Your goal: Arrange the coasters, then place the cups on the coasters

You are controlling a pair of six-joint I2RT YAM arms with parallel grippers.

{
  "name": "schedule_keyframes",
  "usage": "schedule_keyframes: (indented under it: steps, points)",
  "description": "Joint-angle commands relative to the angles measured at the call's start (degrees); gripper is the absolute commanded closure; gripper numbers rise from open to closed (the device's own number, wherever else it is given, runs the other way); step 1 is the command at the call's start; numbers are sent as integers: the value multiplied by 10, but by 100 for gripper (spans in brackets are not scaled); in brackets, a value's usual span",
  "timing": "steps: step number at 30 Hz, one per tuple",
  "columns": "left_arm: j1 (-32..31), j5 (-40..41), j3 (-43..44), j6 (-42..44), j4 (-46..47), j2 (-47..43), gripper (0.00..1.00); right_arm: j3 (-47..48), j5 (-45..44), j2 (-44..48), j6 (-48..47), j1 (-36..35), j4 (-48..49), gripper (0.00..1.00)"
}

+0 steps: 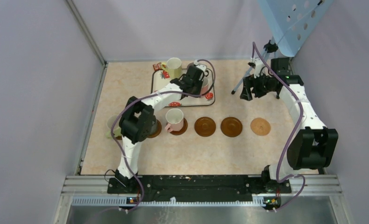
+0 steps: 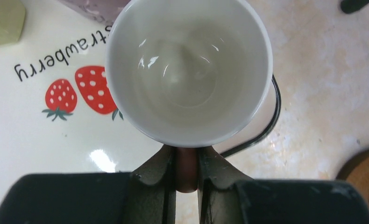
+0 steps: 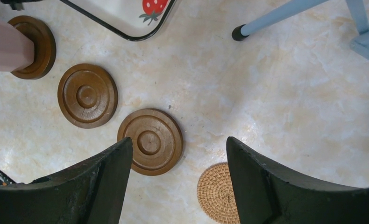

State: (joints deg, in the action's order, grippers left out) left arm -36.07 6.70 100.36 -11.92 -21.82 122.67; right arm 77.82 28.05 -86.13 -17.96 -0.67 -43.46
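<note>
Up on the strawberry tray (image 1: 158, 88) in the overhead view's top middle, the left gripper (image 2: 187, 163) pinches the pink mug (image 2: 188, 70)'s handle, so lift straight before swinging to a bare coaster (image 1: 205, 126); the right gripper (image 3: 178, 142) hangs open.

A: Where does the top view sit?
B: High behind the arm bases (image 1: 126, 179), looking down on the whole beige desk (image 1: 220, 154).
A: And the wrists?
B: Left is close over the white strawberry-print tray (image 2: 42, 135); right, higher, shares its corner and the round brown wooden coasters (image 3: 87, 95).
</note>
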Motion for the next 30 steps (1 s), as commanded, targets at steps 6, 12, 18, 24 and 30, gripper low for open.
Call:
schedule_keyframes:
  steps: [6, 12, 18, 24, 30]
  points:
    - [-32, -21, -137, 48, 209, -179, 100, -34, 20, 34, 4, 4, 25, 27]
    - [-72, -8, -211, 55, 181, -256, 100, -73, 6, 65, 26, 4, 60, 25]
    - [-120, 12, -275, 36, 158, -316, 100, -110, 7, 87, 54, 4, 76, 24]
    - [-152, 19, -323, 8, 135, -349, 100, -149, 1, 113, 76, 4, 96, 23]
    - [-169, 18, -342, -7, 117, -356, 100, -184, -12, 143, 89, 4, 106, 20]
